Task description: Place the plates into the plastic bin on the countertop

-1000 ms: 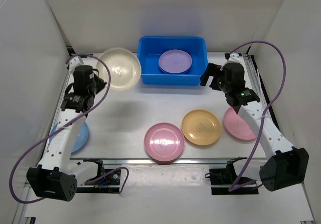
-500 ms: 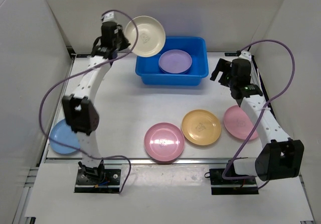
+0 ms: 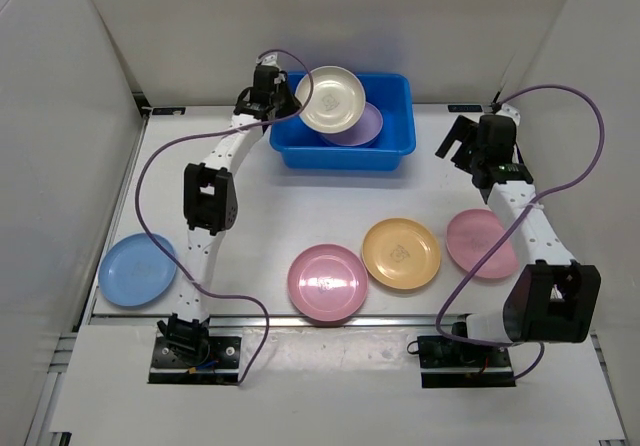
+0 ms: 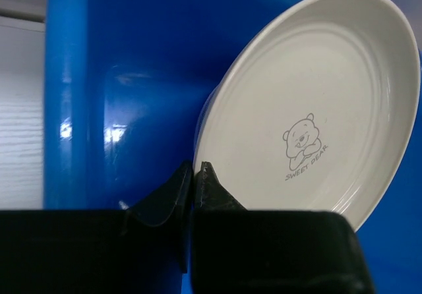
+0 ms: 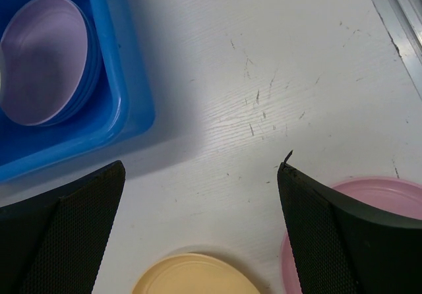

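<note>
Between the left gripper's (image 4: 195, 173) pinched-together fingers sits the rim of the beige bear-print plate (image 4: 310, 103). It is tilted above the blue plastic bin (image 3: 340, 156), over the purple plate (image 3: 368, 126) lying inside. Right of the bin, the right gripper (image 5: 198, 175) hovers spread wide over the white countertop (image 5: 277, 76). Nearer the arms lie a pink plate (image 3: 327, 283), an orange-yellow plate (image 3: 401, 253), a second pink plate (image 3: 475, 251) and, far left, a light blue plate (image 3: 137, 269).

Two pink plates (image 3: 327, 283) (image 3: 481, 244); one beige plate (image 3: 334, 98), one purple (image 3: 369, 127), one orange-yellow (image 3: 401, 253), one light blue (image 3: 138, 270); one bin (image 3: 345, 156); two arms (image 3: 212, 194) (image 3: 520, 206).
</note>
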You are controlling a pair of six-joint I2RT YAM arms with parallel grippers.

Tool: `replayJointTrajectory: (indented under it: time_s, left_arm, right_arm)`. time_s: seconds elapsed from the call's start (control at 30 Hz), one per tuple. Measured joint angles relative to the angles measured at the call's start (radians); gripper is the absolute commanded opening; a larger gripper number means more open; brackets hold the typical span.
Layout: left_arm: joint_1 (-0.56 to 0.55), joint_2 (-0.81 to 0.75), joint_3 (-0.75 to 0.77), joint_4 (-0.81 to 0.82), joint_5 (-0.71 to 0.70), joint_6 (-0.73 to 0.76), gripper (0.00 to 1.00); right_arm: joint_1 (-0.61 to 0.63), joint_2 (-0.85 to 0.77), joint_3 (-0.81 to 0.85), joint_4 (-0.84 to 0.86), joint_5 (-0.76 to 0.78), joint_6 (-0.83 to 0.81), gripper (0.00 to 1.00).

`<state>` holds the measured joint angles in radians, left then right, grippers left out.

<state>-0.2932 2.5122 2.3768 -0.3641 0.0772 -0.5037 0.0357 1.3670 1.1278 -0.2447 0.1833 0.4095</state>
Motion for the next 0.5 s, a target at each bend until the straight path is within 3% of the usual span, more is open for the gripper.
replayJointTrajectory:
  time_s: [0.33, 0.47, 0.5]
  left_arm:
    - [-0.032, 0.14, 0.008, 0.189, -0.017, -0.142, 0.1]
    - [-0.043, 0.18, 0.012, 0.229, -0.04, -0.166, 0.2]
    - [-0.045, 0.183, 0.015, 0.239, -0.041, -0.173, 0.29]
  right_arm:
    - [-0.002, 0.043, 0.012, -0.045, -0.011, 0.01, 0.99]
    - [-0.003, 0.048, 0.013, -0.047, -0.016, 0.02, 0.99]
    - [-0.003, 0.049, 0.013, -0.047, -0.023, 0.026, 0.99]
